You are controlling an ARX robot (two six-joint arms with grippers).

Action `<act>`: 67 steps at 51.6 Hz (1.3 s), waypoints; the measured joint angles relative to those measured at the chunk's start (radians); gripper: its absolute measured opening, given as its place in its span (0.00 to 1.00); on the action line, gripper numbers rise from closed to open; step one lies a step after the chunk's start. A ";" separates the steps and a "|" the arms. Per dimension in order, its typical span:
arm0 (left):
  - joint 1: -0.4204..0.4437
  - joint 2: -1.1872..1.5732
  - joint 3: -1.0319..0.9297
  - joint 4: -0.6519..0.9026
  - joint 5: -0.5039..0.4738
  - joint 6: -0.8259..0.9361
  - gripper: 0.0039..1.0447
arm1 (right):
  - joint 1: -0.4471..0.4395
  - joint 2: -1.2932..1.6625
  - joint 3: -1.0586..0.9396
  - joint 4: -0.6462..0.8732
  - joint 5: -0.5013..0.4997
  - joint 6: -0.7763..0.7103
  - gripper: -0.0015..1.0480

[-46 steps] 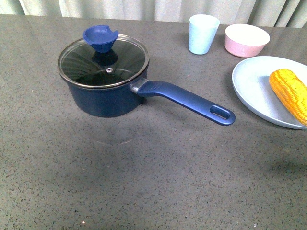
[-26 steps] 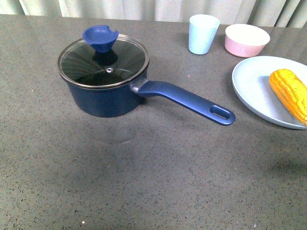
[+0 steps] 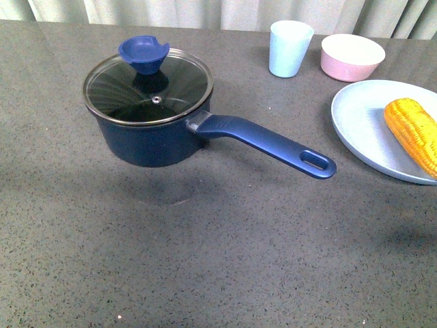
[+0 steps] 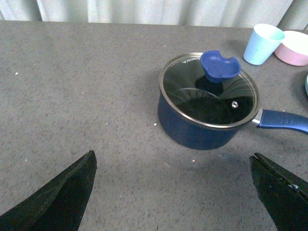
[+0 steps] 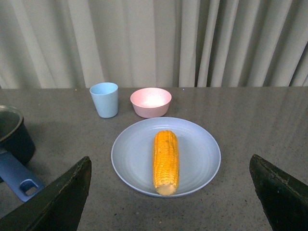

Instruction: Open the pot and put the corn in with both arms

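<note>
While looking for progress, finding none of the steps done yet. Seeing the pot [image 3: 147,140] sitting at about ten o'clock on the table [image 3: 205,260] in the front view, handle [image 3: 266,143] pointing toward four o'clock, and wearing the glass lid [image 3: 171,85] squarely on its rim, blue knob [image 3: 143,55] untouched. Finding the corn [image 3: 412,134] lying at three o'clock, well apart from the pot, resting on the pale blue plate [image 3: 362,126], with the cup [image 3: 289,48] and pink bowl [image 3: 351,57] standing near one o'clock. Showing the left gripper [image 4: 172,155] hovering short of the pot with jaws spread wide and holding nothing; showing the right gripper [image 5: 170,159] likewise gaping and empty, facing the corn on its plate. Judging everything as remaining: lifting the glass lid clear, probably with the left arm, picking up the corn with the right, carrying it across and lowering it into the pot.
</note>
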 joint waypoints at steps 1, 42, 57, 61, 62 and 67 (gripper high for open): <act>-0.014 0.052 0.015 0.041 0.002 -0.004 0.92 | 0.000 0.000 0.000 0.000 0.000 0.000 0.91; -0.258 0.800 0.379 0.359 -0.070 -0.037 0.92 | 0.000 0.000 0.000 0.000 0.000 0.000 0.91; -0.291 0.917 0.480 0.383 -0.102 -0.041 0.92 | 0.000 0.000 0.000 0.000 0.000 0.000 0.91; -0.294 0.938 0.498 0.383 -0.108 -0.041 0.92 | 0.000 0.000 0.000 0.000 0.000 0.000 0.91; -0.296 0.947 0.507 0.383 -0.108 -0.040 0.92 | 0.000 0.000 0.000 0.000 0.000 0.000 0.91; -0.306 0.980 0.544 0.378 -0.113 -0.039 0.92 | 0.000 0.000 0.000 0.000 0.000 0.000 0.91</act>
